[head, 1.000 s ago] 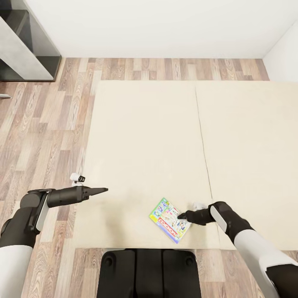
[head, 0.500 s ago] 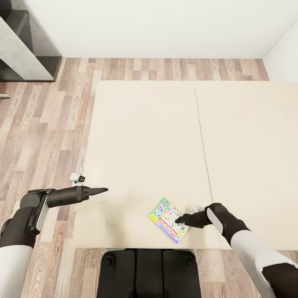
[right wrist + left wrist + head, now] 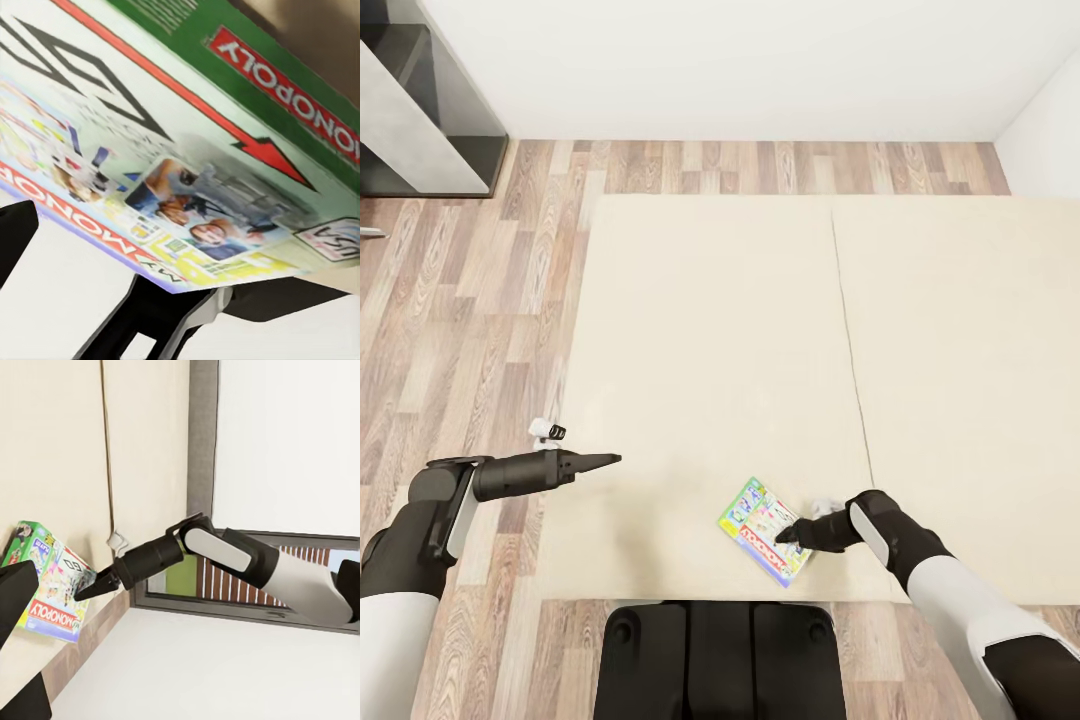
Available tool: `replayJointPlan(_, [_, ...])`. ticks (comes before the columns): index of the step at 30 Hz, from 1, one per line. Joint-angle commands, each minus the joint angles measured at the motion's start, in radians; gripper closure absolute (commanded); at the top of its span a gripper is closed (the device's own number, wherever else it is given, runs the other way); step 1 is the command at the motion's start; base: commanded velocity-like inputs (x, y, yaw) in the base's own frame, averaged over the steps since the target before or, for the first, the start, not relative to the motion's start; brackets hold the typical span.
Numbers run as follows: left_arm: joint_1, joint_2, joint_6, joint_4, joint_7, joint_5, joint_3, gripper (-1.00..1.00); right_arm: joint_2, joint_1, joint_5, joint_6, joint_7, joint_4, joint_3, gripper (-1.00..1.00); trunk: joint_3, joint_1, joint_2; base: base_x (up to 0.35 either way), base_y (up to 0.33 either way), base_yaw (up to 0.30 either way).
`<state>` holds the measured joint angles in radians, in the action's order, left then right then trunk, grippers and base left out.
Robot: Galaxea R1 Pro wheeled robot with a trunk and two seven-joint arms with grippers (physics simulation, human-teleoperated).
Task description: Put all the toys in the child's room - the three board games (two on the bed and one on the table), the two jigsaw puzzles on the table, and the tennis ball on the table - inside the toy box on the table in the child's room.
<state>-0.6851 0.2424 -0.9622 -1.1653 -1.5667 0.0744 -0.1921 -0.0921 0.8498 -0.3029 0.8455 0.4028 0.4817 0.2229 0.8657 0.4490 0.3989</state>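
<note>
Wood-plank flooring (image 3: 480, 300) surrounds a wide cream bed (image 3: 760, 330), whose surface is split by a thin seam running away from the robot. A dark shelving unit (image 3: 410, 110) is cut off at the far left corner of the head view, against a white wall (image 3: 740, 60).

Near the bed's near edge, just left of the seam, a colourful board game (image 3: 761, 530) is laid flat and turned at an angle. "MONOPOLY" is read on its lid and on its green side in the right wrist view (image 3: 187, 172), where it is so close that its outline is cropped.

The right gripper (image 3: 785, 534) is set at the box's right edge with its tip over the lid; its fingers are spread wide open, and a grip on the box cannot be told. The left gripper (image 3: 608, 460) is held wide open above the bed's left edge, well apart from the box.
</note>
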Motion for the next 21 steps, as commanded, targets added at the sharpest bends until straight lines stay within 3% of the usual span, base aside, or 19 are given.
replayJointPlan(1, [-0.001, 0.0, -0.01, 0.0, -0.004, -0.001, 0.0, -1.0, 0.011, 0.0, -0.051, -0.022, 0.01, 0.003, 0.002, -1.0, 0.001, 0.001, 0.001, 0.0, 0.0, 0.0])
replayJointPlan(9, [-0.001, -0.001, -0.01, 0.0, -0.004, -0.001, 0.0, -1.0, 0.072, 0.003, -0.05, -0.02, 0.009, 0.008, 0.001, -1.0, 0.001, 0.001, 0.001, 0.0, 0.0, 0.0])
replayJointPlan(21, [-0.001, -0.001, -0.012, 0.0, -0.004, -0.001, 0.0, -1.0, 0.081, 0.016, -0.05, -0.02, 0.008, 0.012, 0.001, -1.0, 0.001, 0.001, 0.001, 0.0, 0.0, 0.0])
